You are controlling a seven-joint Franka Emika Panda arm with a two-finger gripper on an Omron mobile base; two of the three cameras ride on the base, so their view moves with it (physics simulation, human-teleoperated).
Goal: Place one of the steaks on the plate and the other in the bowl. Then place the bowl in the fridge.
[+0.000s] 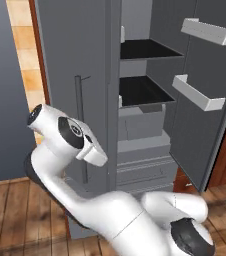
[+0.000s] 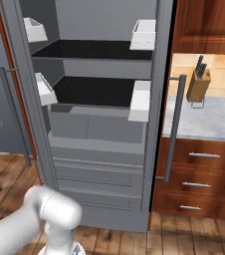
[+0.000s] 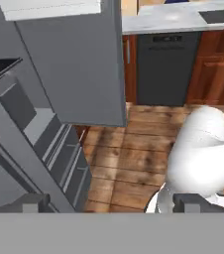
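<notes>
Your fingers (image 3: 109, 203) stand wide apart, holding nothing, beside the open fridge (image 3: 59, 74), its black shelves (image 2: 97, 92) bare.

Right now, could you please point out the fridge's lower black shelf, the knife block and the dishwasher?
lower black shelf (image 2: 92, 92), right base view, middle of its top.
knife block (image 2: 199, 85), right base view, wooden front.
dishwasher (image 3: 163, 69), hand view, dark front panel.
</notes>
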